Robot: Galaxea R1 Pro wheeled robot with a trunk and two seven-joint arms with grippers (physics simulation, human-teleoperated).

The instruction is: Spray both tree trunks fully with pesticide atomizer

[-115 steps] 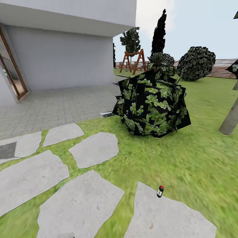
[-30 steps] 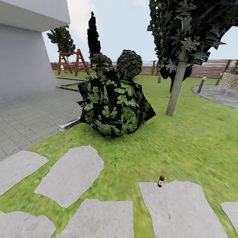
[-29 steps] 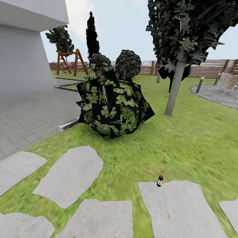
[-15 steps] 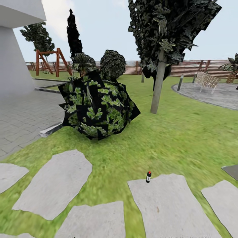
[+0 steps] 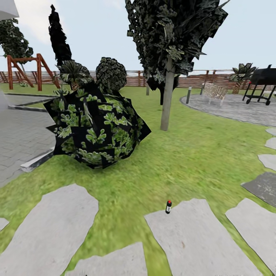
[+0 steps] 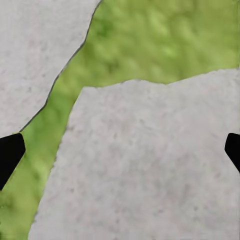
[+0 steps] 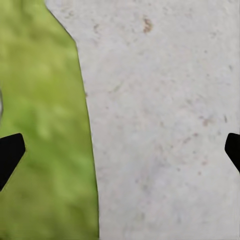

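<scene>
in the head view the pesticide atomizer point(image 5: 168, 207) stands upright at the far edge of a grey stone slab point(image 5: 195, 241), just beside the grass point(image 5: 184, 153). behind it, well apart, is a big leafy bush point(image 5: 96, 126), and further back a tree trunk point(image 5: 167, 97) rises from the lawn before the wooden fence point(image 5: 134, 79). in the left wrist view the left gripper point(image 6: 120, 152) has its 2 dark fingertips point(image 6: 10, 152) wide apart over a slab, holding nothing. in the right wrist view the right gripper point(image 7: 120, 150) also has its fingertips point(image 7: 10, 150) wide apart, empty, above stone and grass.
</scene>
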